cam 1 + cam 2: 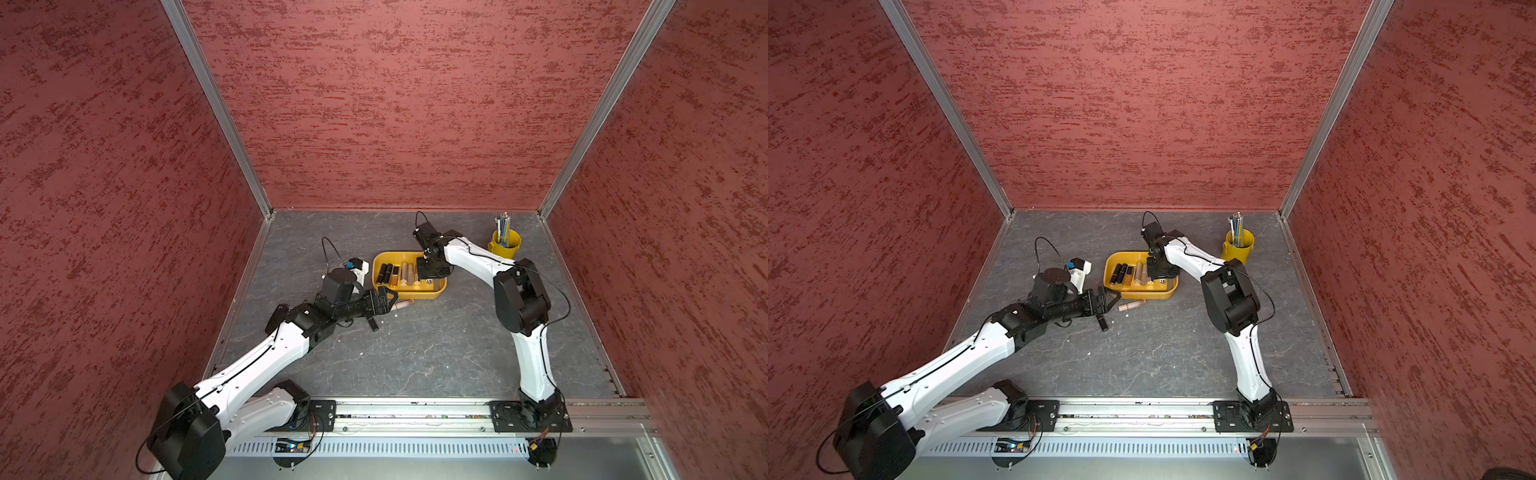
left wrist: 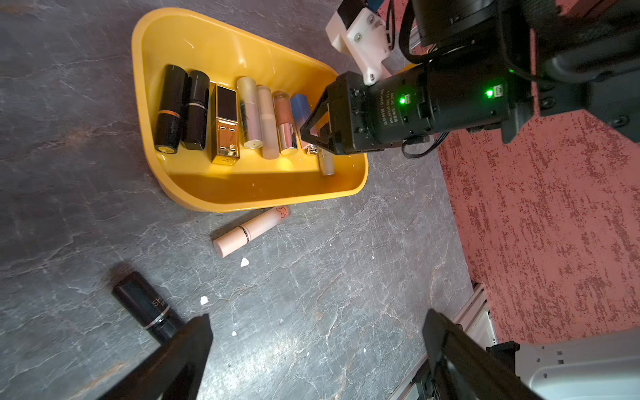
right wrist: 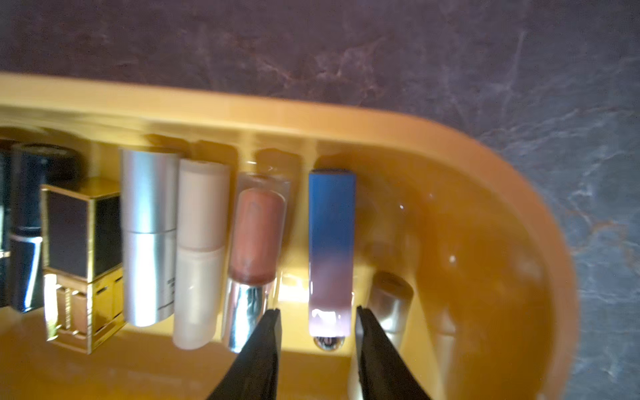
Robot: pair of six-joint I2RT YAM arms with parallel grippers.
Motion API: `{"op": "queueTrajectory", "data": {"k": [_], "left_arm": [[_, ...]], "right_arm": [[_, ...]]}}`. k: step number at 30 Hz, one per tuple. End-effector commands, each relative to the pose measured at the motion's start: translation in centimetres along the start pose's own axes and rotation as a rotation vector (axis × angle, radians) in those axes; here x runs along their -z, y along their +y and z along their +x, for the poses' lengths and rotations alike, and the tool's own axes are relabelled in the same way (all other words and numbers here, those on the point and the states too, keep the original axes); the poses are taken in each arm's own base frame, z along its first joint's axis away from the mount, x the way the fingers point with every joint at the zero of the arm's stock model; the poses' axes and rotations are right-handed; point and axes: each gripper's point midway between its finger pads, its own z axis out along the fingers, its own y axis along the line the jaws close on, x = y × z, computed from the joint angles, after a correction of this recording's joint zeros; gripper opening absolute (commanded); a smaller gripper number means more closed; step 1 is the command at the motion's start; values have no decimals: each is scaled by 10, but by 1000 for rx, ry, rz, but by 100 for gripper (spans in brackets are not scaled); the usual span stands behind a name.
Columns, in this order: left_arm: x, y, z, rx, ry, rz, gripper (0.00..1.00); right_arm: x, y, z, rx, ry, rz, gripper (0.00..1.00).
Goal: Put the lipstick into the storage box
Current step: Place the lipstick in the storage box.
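Right pincer (image 3: 317,311) slightly parted, loose around blue lipstick (image 3: 330,225) — left pincer (image 2: 317,315) wide, empty — black lipstick (image 2: 147,306) reads "SH".

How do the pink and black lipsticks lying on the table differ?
The pale pink lipstick is light with a dark lettered band; the black lipstick is dark with a silver band. The pink one lies beside the storage box; the black one farther off. Both lie flat outside it.

Glossy plastic storage box (image 2: 214,48)
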Motion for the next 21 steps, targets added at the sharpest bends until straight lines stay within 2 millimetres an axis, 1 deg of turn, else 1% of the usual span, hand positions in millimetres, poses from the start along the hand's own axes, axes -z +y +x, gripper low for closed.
{"op": "queueTrajectory", "data": {"k": [1, 2, 7, 9, 13, 16, 18, 21], "left_arm": [[2, 4, 0, 12, -11, -4, 100], [3, 5, 0, 15, -14, -4, 100], [4, 6, -1, 28, -22, 2, 100], [5, 6, -1, 34, -28, 5, 100], [9, 9, -3, 49, -48, 10, 100], [16, 11, -6, 68, -75, 15, 100], [22, 15, -8, 85, -99, 14, 100], [33, 23, -10, 117, -141, 4, 100]], "right_arm": [[29, 1, -12, 5, -61, -30, 42], [32, 1, -13, 5, -67, -34, 43], [50, 7, -15, 9, -97, -78, 61], [58, 9, -15, 5, -111, -102, 64], [77, 17, -13, 3, -136, -171, 64], [97, 32, -5, 17, -138, -272, 67], [112, 44, 4, 38, -146, -340, 73], [133, 64, 23, 85, -139, -415, 74]]}}
